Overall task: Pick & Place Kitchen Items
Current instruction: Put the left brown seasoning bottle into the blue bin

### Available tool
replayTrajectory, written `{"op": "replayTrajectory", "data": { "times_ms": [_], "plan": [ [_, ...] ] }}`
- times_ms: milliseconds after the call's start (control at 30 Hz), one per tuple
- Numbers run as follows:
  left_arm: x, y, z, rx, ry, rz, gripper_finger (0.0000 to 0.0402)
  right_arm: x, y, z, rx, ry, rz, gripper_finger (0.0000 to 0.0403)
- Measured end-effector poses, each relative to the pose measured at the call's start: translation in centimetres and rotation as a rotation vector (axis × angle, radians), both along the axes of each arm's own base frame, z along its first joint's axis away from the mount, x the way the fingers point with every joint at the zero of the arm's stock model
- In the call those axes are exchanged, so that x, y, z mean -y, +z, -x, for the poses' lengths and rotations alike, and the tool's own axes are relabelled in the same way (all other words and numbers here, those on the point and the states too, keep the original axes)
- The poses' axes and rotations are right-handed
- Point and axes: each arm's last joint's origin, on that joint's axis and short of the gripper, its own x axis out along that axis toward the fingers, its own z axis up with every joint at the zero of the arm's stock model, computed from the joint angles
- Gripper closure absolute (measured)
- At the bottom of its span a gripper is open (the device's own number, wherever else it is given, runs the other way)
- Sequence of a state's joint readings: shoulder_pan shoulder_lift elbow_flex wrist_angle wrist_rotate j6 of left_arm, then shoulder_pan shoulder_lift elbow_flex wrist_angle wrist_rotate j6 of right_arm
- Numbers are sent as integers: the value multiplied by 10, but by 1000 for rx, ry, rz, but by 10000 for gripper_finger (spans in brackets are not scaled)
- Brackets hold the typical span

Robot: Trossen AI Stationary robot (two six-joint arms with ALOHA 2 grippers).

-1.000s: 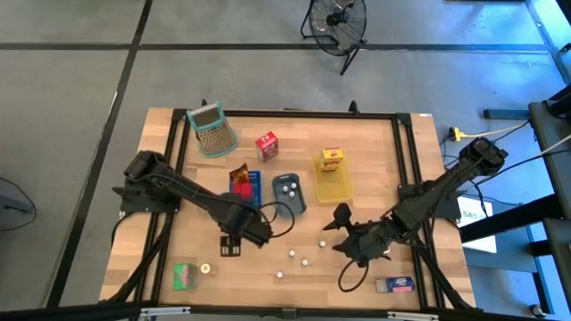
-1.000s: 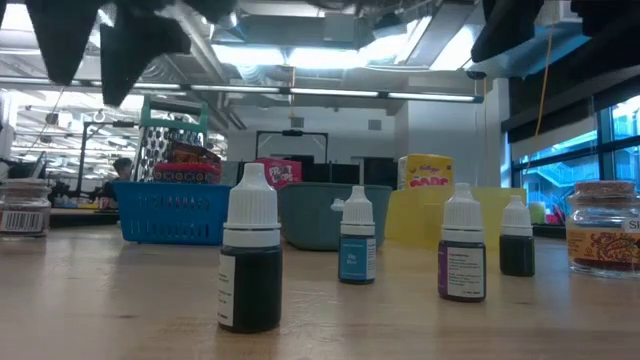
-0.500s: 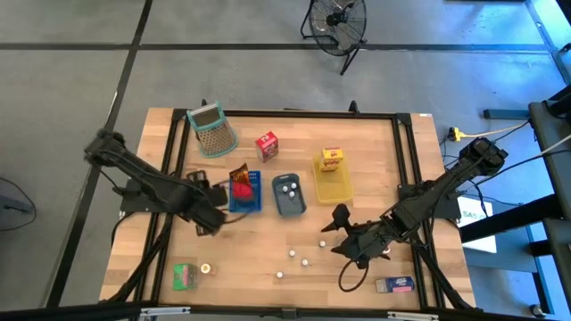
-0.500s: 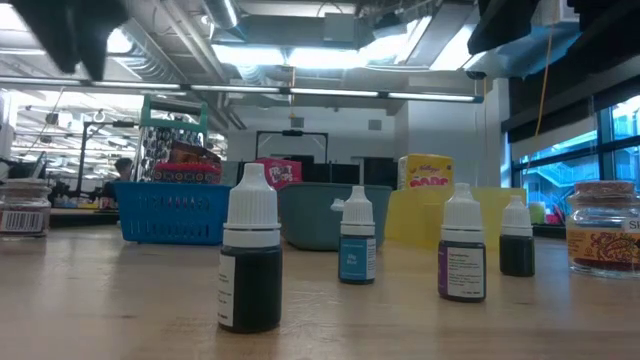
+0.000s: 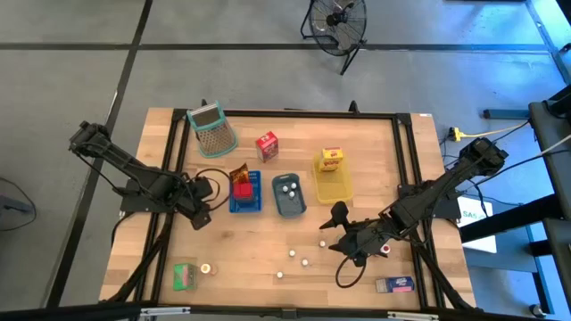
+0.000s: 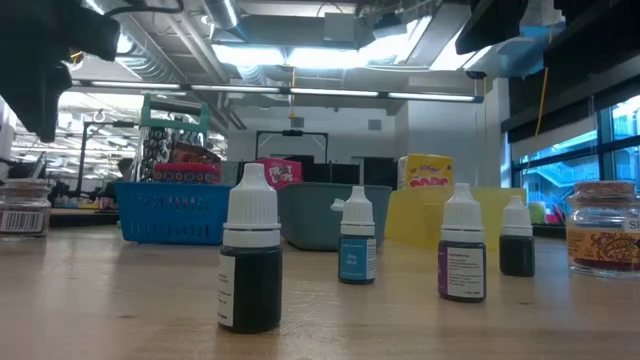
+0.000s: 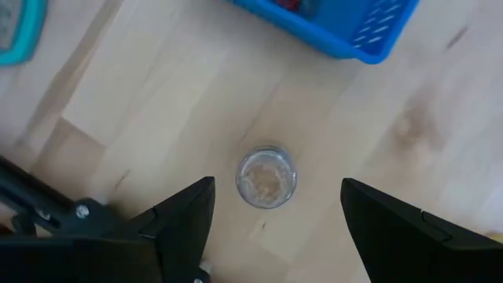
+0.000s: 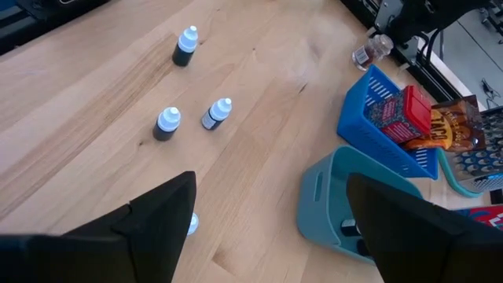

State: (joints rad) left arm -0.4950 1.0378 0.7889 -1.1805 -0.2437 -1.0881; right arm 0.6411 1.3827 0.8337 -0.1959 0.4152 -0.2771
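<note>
Wooden table (image 5: 268,241), workshop behind. We hold left gripper (image 5: 198,217) spread, empty, above small jar (image 7: 266,176) beside blue tray (image 5: 245,193). Right gripper (image 5: 340,234) spread, empty, near loose bottles (image 8: 167,122). We judge: between picks; next, descend, centre, close.

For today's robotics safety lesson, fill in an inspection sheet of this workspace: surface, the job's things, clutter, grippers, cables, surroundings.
Surface: wooden table, black frame along its edges.
Job's things: four loose dropper bottles; more in the grey-blue tray; red tin and brown packet in the blue tray; yellow carton on the yellow tray; red carton, green carton, small jar.
Clutter: green-rimmed grater.
Grippers: left gripper open, beside the blue tray; right gripper open, near the loose bottles.
Cables: black loop under the right arm.
Surroundings: floor fan beyond the table.
</note>
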Motion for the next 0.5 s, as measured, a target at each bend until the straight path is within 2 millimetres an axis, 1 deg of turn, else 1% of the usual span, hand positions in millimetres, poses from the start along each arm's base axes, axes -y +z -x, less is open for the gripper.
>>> {"op": "replayTrajectory", "data": {
  "times_ms": [133,267,333,400,500],
  "plan": [
    [0,-4,-1,22,102,30,131,0,0,0,1,-1,0,70],
    [-4,-9,-1,34,347,85,131,0,1,-2,16,-4,-12,70],
    [-5,-10,-1,44,435,99,131,1,2,-3,21,-2,-22,70],
    [-6,-12,0,41,490,116,131,1,2,-4,20,9,-36,70],
    [-4,-14,-1,18,504,124,131,2,3,-6,12,26,-58,70]
  ]
}}
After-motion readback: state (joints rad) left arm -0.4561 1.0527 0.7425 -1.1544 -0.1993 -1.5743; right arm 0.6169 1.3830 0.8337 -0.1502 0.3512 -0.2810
